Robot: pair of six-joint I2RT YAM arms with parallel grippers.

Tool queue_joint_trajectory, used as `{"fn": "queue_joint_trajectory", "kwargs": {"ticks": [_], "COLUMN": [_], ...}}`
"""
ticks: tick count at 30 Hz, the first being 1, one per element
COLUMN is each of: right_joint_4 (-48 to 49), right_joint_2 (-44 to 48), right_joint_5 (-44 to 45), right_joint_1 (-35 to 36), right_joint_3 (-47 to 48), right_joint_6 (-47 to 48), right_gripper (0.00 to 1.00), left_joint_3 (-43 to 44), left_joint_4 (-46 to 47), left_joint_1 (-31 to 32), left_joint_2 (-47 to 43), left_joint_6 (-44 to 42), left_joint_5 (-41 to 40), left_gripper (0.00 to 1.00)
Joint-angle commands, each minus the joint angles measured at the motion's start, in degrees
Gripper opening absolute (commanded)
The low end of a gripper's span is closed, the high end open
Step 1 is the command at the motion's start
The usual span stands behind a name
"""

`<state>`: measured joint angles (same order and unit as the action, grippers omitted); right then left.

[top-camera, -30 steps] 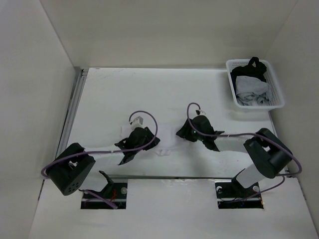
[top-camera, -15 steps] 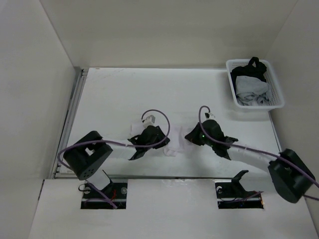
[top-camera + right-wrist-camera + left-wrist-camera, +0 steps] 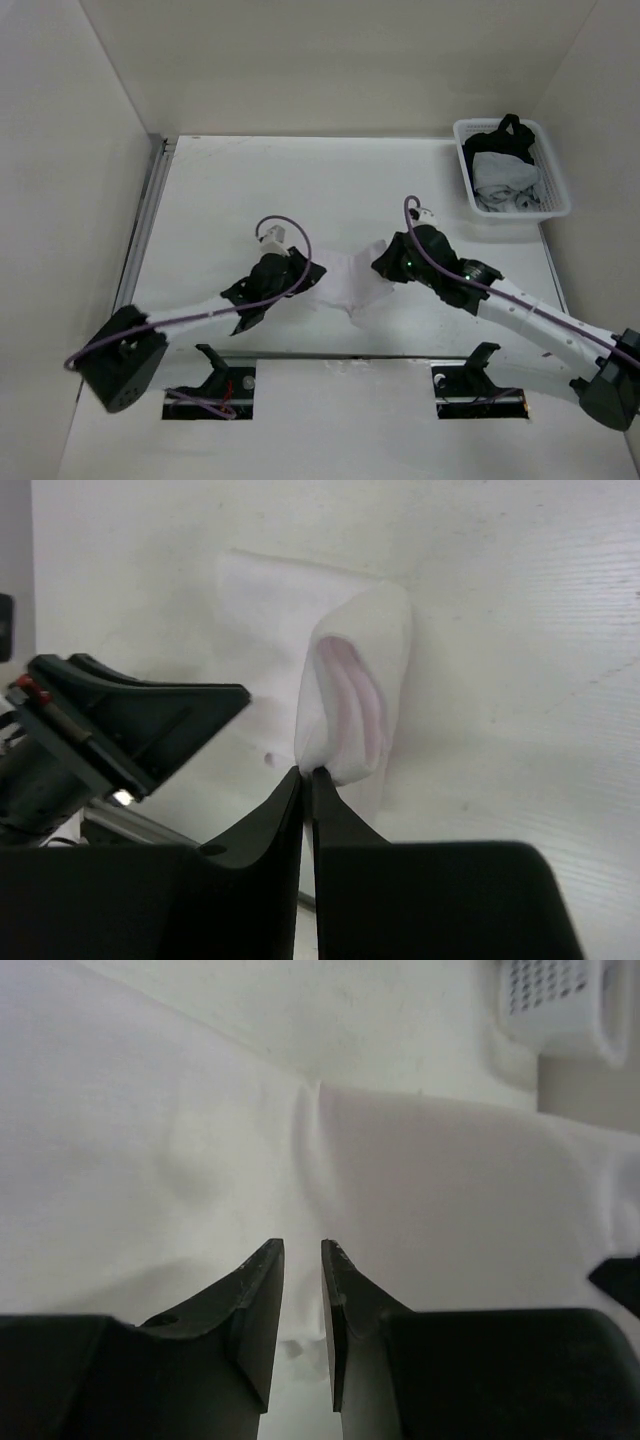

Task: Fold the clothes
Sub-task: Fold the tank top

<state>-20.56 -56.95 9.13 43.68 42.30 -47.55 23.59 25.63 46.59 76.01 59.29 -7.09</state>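
The clothes (image 3: 350,284) stretch between the left tool (image 3: 302,1260) and right tool (image 3: 307,776), only the right one pinching an edge.

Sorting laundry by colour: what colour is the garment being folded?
The garment is plain white; best in top external view.

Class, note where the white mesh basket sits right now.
Top view: the basket sits in the far right corner of the table, by the right wall, well apart from the white garment.
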Motion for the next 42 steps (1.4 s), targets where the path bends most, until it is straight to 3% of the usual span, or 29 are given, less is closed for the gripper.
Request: {"fn": "queue_joint_trajectory", "kwargs": {"ticks": [1, 5, 9, 15, 26, 30, 32, 36, 39, 42], "right_joint_4": [-1.77, -1.16, -0.54, -0.53, -0.19, 1.92, 3.58, 9.29, 13.95, 16.07], "right_joint_2": [-4.99, -15.27, -25.12, -37.25, -48.86, -50.72, -51.16, -49.76, -45.73, -38.79], "right_joint_5": [2.65, 3.88, 4.32, 3.8, 1.16, -0.33, -1.12, -5.42, -7.72, -4.13], "right_joint_1": [3.02, 5.49, 7.34, 9.18, 9.71, 9.54, 9.88, 10.15, 10.06, 9.71], "right_joint_3": [6.11, 12.09, 18.41, 27.9, 37.41, 38.55, 38.82, 37.68, 34.7, 28.65], "right_joint_6": [-0.17, -0.88, -1.75, -4.04, -8.08, -9.93, -10.63, -12.3, -12.48, -10.82], "right_gripper": [0.07, 0.08, 0.08, 0.08, 0.12, 0.17, 0.27, 0.36, 0.37, 0.32], "left_joint_3": [-5.56, -9.09, -10.41, -11.64, -13.66, -14.19, -14.37, -13.93, -11.91, -8.84], "left_joint_4": [-4.51, -14.0, -18.68, -18.25, -17.54, -17.63, -18.15, -20.87, -22.37, -21.59], "left_joint_1": [-4.61, -12.6, -18.32, -22.11, -23.96, -23.96, -24.05, -24.04, -24.22, -21.07], "left_joint_2": [-13.38, -27.55, -34.16, -34.7, -37.07, -38.12, -39.18, -41.99, -42.0, -38.23], "left_joint_6": [-0.84, -1.19, -2.68, -3.21, -3.21, -2.86, -2.69, -2.68, -3.39, -3.3], "left_joint_5": [-0.73, -0.29, 2.78, 7.26, 9.02, 9.11, 9.2, 8.68, 8.76, 8.5], "left_gripper": [0.21, 0.22, 0.22, 0.22, 0.22, 0.22, 0.22, 0.22, 0.22, 0.22]}}
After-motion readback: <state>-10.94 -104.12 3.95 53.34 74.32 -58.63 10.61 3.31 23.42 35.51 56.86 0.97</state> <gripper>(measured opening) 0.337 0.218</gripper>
